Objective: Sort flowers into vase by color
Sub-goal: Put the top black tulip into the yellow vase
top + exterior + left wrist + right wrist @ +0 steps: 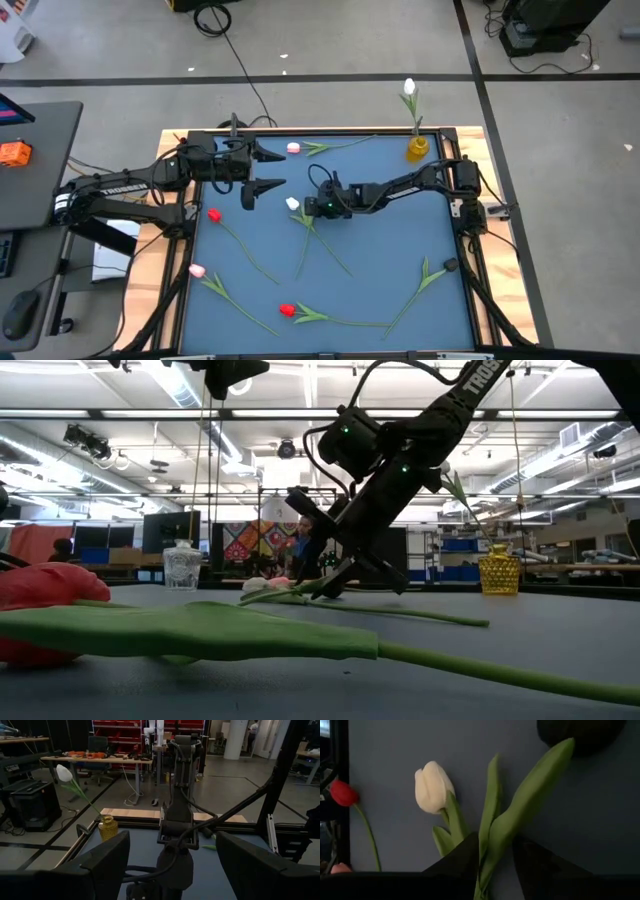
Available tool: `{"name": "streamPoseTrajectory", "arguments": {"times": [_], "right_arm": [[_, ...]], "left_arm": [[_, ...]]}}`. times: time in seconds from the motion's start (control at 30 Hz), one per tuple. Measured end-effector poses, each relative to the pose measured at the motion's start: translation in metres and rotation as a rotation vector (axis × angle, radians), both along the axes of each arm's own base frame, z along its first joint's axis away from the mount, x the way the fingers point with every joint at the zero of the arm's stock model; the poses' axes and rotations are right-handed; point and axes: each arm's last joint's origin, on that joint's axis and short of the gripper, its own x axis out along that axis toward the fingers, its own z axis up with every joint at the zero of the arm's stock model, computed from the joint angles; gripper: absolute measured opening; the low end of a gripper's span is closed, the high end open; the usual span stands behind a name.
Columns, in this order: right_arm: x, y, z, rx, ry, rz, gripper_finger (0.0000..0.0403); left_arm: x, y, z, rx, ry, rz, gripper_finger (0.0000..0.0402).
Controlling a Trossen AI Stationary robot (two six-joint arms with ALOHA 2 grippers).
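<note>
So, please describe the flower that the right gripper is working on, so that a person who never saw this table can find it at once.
Start at the blue table and follow the right arm from the right edge to the right gripper near the middle. Its fingers straddle the stem and leaves of a black tulip lying crossed with a white one there. The other white tulip stands in the yellow vase; the other nearby flowers are red, pink or black.

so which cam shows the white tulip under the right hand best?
Right wrist view: the white tulip is left of centre, the black tulip's leaves between the right hand fingers. High view shows it small; low view only a pale head; left wrist view hides it.
</note>
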Motion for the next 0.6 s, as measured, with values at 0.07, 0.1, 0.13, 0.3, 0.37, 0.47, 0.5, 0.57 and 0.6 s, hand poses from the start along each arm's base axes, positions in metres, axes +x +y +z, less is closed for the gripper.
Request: {"name": "streamPoseTrajectory", "arguments": {"times": [0.07,0.1,0.13,0.3,0.37,0.47,0.5,0.57,0.6], "right_arm": [[0.000,0.001,0.000,0.020,-0.002,0.016,0.0127],[0.000,0.003,0.000,0.021,-0.002,0.020,0.0127],[0.000,0.006,0.000,0.024,-0.002,0.019,0.0127],[0.004,0.009,-0.008,0.023,-0.012,0.001,0.0127],[0.007,0.010,-0.012,0.054,-0.037,-0.004,0.0127],[0.010,0.013,-0.016,0.052,-0.056,-0.012,0.0127],[0.010,0.014,-0.016,0.045,-0.054,-0.018,0.0126],[0.009,0.014,-0.016,0.036,-0.049,-0.024,0.0123],[0.009,0.014,-0.016,0.036,-0.049,-0.025,0.0119]], "left_arm": [[0.000,0.000,0.000,0.000,0.000,0.000,0.0302],[0.000,0.000,0.000,0.000,0.000,0.000,0.0302],[0.000,0.000,0.000,0.000,0.000,0.000,0.0302],[0.000,0.000,0.000,0.000,0.000,0.000,0.0302],[0.000,0.000,0.000,0.000,0.000,0.000,0.0302],[0.000,0.000,0.000,0.000,0.000,0.000,0.0302],[0.000,0.000,0.000,0.000,0.000,0.000,0.0302],[0.000,0.000,0.000,0.000,0.000,0.000,0.0302],[0.000,0.000,0.000,0.000,0.000,0.000,0.0302]]}}
